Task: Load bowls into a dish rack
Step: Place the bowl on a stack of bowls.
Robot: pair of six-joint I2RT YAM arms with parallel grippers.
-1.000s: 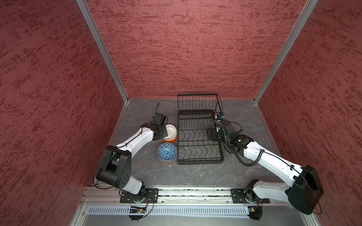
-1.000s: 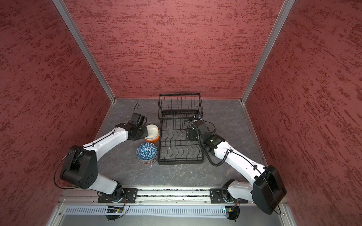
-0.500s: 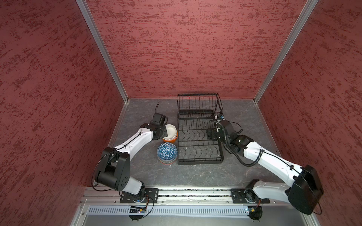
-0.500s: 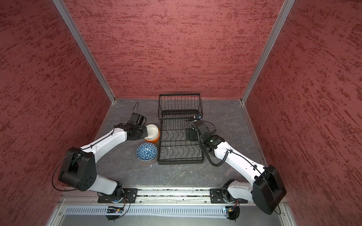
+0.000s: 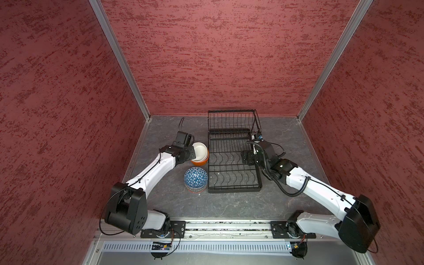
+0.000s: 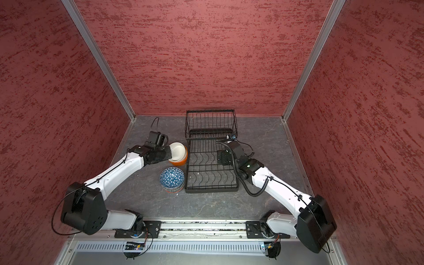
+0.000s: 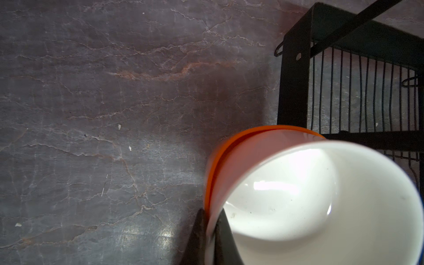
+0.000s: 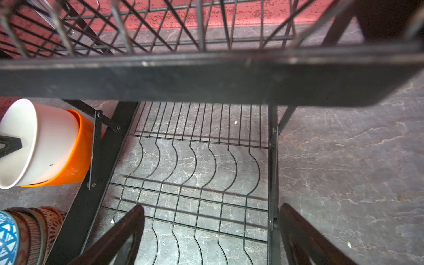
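A plain white bowl [image 5: 200, 150] [image 7: 321, 195] sits tilted inside an orange bowl [image 5: 199, 162] [image 7: 229, 146] just left of the black wire dish rack [image 5: 231, 188] [image 6: 211, 190]. My left gripper [image 5: 192, 153] [image 7: 212, 231] is shut on the white bowl's rim, one finger inside and one outside. Nearer the front is a stack of patterned bowls [image 5: 196, 179] [image 8: 23, 229], with a blue one on top. My right gripper [image 5: 246, 158] [image 8: 211, 208] hangs open over the rack's right edge, empty. The rack's slot wires [image 8: 195, 160] hold nothing.
The rack's raised basket [image 5: 231, 119] stands at its far end, and its lower bar [image 8: 206, 78] crosses close above the right wrist camera. Red walls close in three sides. The grey stone table [image 5: 229, 206] spreads around the rack.
The left arm's big black joint has swung down and to the left while its gripper keeps hold of the white bowl. The right arm has not moved.
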